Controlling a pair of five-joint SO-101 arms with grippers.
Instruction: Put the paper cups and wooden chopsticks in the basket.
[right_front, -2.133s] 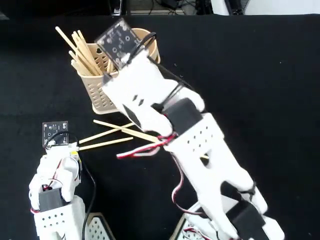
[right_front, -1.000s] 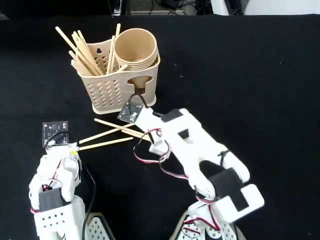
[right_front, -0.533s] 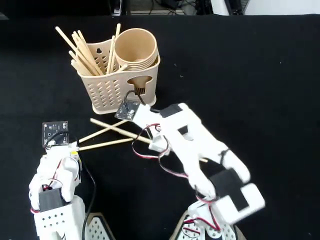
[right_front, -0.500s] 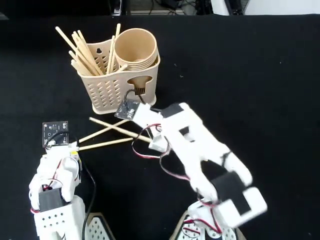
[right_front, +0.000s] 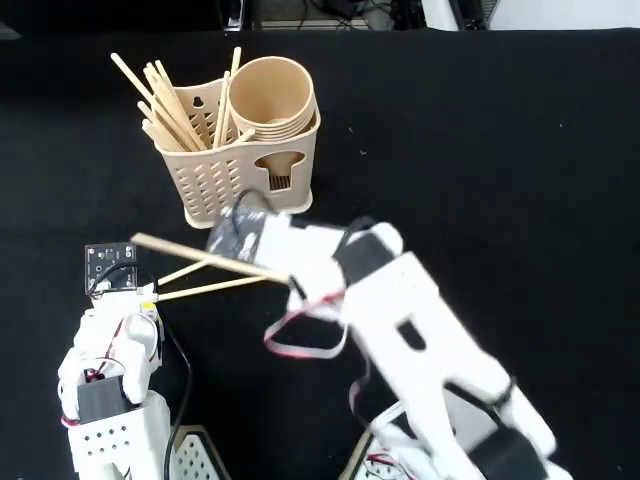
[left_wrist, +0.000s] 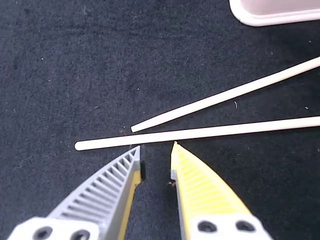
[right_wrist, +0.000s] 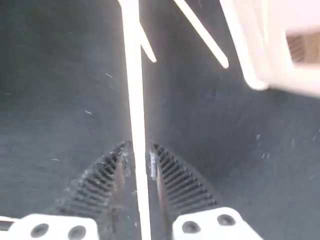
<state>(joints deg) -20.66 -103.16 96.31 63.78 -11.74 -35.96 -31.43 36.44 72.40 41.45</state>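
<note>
table (right_front: 520, 150): black, same as before.
R arm (right_front: 420, 340): higher and stretched farther left than 0.5 s ago.
L arm (right_front: 105, 370): no change, front-left.
basket (right_front: 225, 185): back-left, same spot. paper cups (right_front: 272, 95) stacked in right compartment, chopstick bundle (right_front: 160, 100) leaning in left one.
R gripper (right_wrist: 139, 150): nearly closed, pinching held chopstick (right_wrist: 133, 85) between both fingers. Stick shifted left vs before, just in front of basket, free end now near L arm.
L gripper (left_wrist: 156, 149): unmoved, slightly apart, nothing in it. Tips just short of two chopsticks (left_wrist: 210, 131) flat on table, outside basket.
</note>
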